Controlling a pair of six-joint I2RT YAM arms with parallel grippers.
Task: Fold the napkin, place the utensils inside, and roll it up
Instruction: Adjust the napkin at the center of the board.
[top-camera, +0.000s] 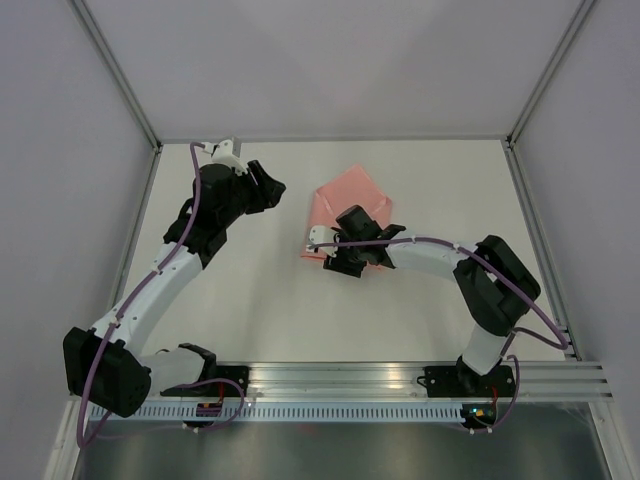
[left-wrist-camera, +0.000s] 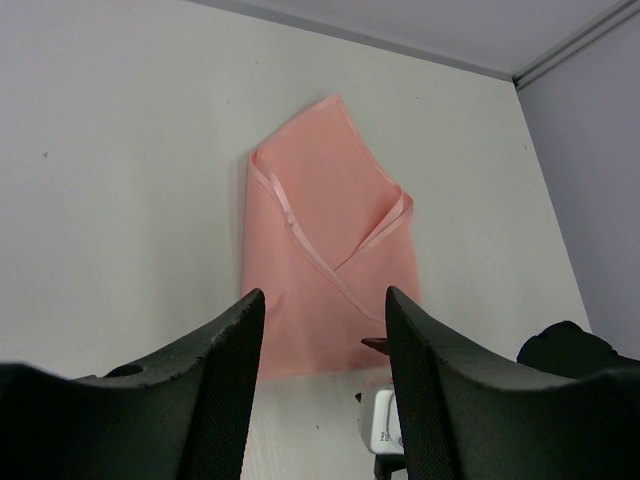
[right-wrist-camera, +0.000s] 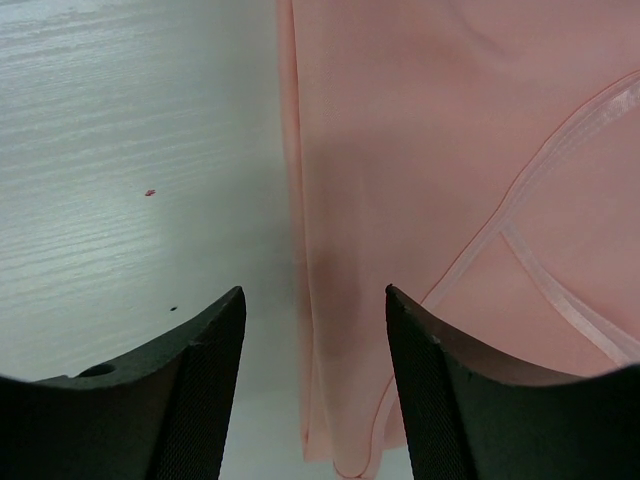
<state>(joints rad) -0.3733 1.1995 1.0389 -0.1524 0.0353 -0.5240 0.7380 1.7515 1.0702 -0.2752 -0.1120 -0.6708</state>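
Two grippers, both spread apart, holding nothing. Napkin (top-camera: 345, 195) lies folded flat on table (top-camera: 250, 290). Right gripper (right-wrist-camera: 312, 292) straddles napkin's near-left edge, probably lining up the roll. Left gripper (left-wrist-camera: 325, 295) hangs left of napkin, out of the way. No fork visible.

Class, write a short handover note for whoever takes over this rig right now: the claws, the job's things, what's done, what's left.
Left claw: open, empty, off to the left of the napkin.
Right claw: open, empty, over the napkin's near left edge.
Napkin: folded with overlapping flaps, flat on the table.
Fork: not visible in any view; cannot tell whether it is inside.
Done: folding. Left: confirm the fork is in, then roll.
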